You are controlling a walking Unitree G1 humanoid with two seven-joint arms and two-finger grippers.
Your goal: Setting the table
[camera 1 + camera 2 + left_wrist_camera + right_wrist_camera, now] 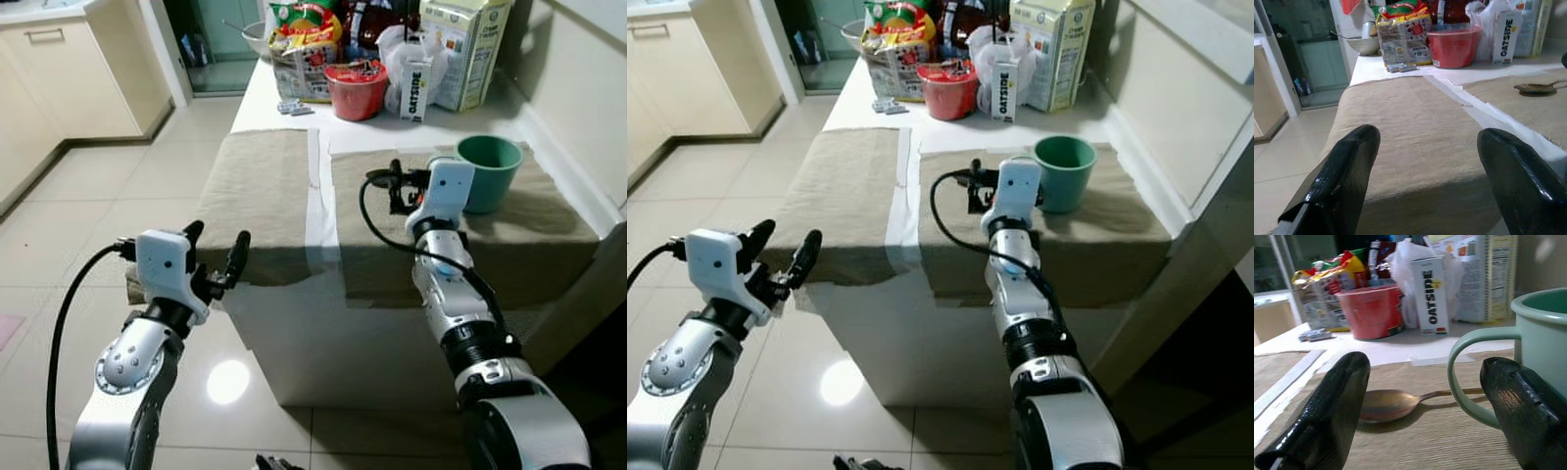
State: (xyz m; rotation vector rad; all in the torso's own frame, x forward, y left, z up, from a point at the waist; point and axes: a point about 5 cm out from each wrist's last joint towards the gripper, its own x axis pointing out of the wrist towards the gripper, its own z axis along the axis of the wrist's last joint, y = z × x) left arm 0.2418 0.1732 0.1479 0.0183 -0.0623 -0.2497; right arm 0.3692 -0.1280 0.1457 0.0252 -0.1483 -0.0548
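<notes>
Two beige placemats lie side by side on the white table: the left mat and the right mat. A green enamel mug stands on the right mat, its handle turned toward my right gripper. That gripper is open and hovers low over the mat. A metal spoon lies flat between its fingers, beside the mug. My left gripper is open and empty, held off the table's near left edge and facing the left mat.
Groceries crowd the far end of the table: a red bowl, an Oatside carton, snack bags and a tall carton. A wall runs along the table's right side. Tiled floor and cabinets lie to the left.
</notes>
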